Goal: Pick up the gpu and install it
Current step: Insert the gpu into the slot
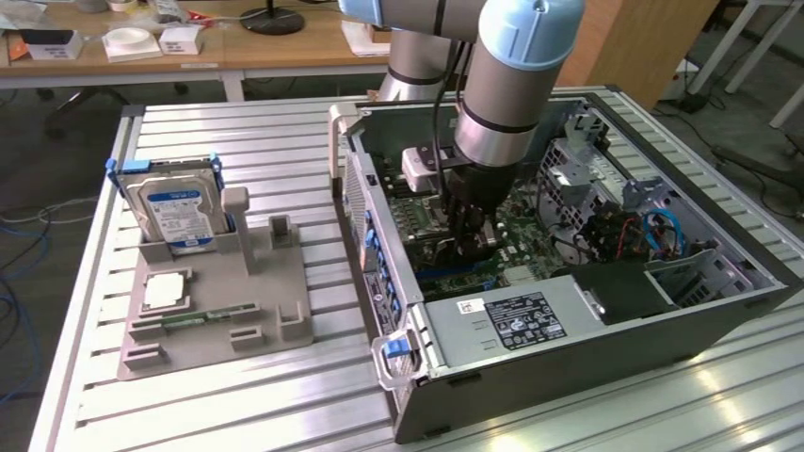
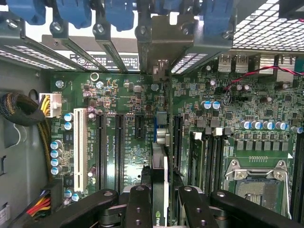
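Note:
Inside the open computer case [image 1: 703, 282], my gripper [image 1: 468, 243] reaches down to the green motherboard [image 2: 118, 95]. The wrist view has the gpu [image 2: 159, 166] edge-on as a thin dark blade between my two black fingers [image 2: 138, 206], and my gripper [image 2: 160, 209] is shut on it. The card runs along an expansion slot between the black slots and the memory slots. Its pale metal bracket [image 2: 160, 45] stands at the case's rear slot openings under the blue latches. Whether the card's edge is seated in the slot I cannot tell.
At the exterior view's left, a grey fixture [image 1: 251, 301] holds a silver hard drive [image 1: 176, 207], a processor chip [image 1: 166, 290] and a green memory stick [image 1: 201, 317]. Nearby in the case are the power supply [image 1: 515, 320], a cable bundle [image 2: 19, 109], the processor socket [image 2: 256, 185] and drive cages [image 1: 590, 160].

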Controlling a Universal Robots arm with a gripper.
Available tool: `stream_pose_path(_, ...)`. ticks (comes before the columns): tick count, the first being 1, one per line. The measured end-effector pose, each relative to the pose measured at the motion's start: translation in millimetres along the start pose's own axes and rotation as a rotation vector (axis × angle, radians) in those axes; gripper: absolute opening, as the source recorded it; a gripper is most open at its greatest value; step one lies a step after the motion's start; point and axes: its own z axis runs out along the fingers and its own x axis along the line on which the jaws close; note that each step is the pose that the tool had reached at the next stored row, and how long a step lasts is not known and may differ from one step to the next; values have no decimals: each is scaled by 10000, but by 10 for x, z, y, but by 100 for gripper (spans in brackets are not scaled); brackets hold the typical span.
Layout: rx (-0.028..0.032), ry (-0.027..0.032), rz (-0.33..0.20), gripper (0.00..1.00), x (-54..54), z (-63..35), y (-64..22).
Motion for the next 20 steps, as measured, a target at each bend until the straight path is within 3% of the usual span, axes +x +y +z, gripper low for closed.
stream_pose_path(20,0,-2,2,27,20,-46,0)
